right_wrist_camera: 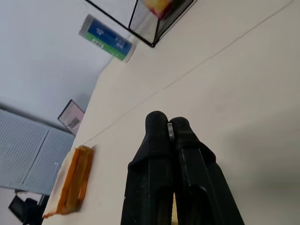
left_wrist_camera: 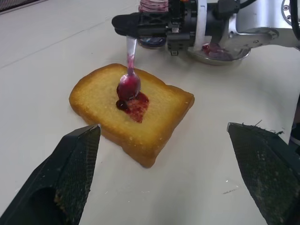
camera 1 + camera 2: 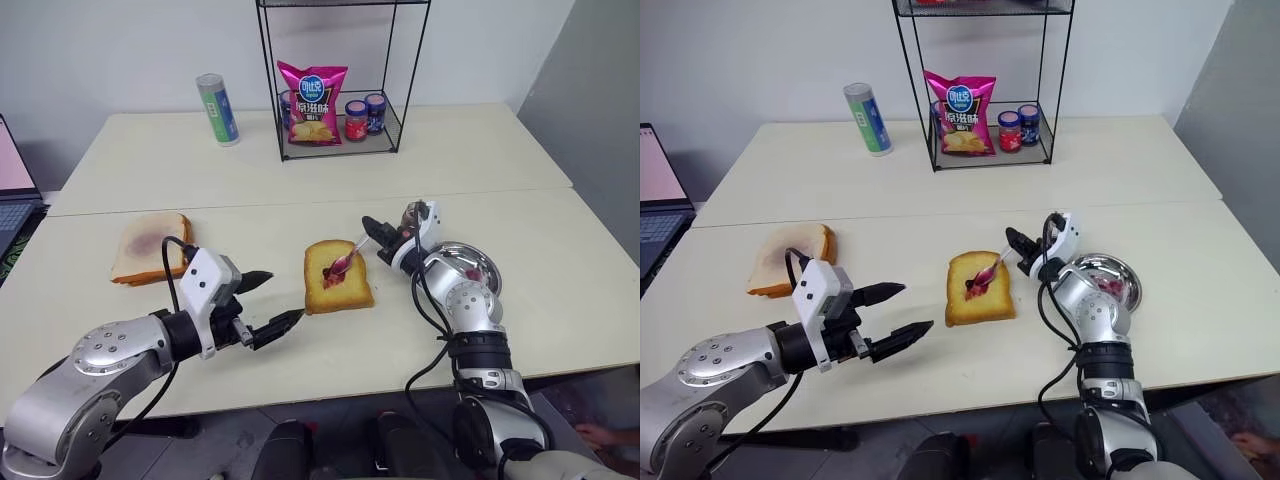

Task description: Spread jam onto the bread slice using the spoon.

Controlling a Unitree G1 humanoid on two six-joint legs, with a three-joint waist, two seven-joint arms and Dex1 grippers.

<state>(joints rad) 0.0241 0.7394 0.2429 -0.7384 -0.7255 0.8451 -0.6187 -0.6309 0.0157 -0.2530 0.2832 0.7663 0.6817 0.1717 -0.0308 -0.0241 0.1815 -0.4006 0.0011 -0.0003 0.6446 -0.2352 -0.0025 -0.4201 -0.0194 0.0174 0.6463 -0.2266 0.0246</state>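
Observation:
The golden bread slice (image 3: 337, 277) lies mid-table with a smear of dark red jam (image 2: 136, 105) near its centre. The spoon (image 2: 129, 84) rests its red-stained bowl on that smear, its thin handle slanting up toward my right gripper (image 3: 372, 227). That gripper is shut on the end of the handle and hovers just beyond the slice's far right corner. My left gripper (image 3: 285, 298) stands open just left of the slice, fingers pointing at it and touching nothing. The round steel plate (image 3: 478, 262) behind the right wrist has red jam in it.
A paler slice with a purplish stain (image 3: 150, 247) lies at the left. At the back stands a wire rack (image 3: 340, 100) holding a pink chip bag and three small jars, with a green-blue can (image 3: 217, 108) beside it. A laptop (image 3: 12, 200) sits at the left edge.

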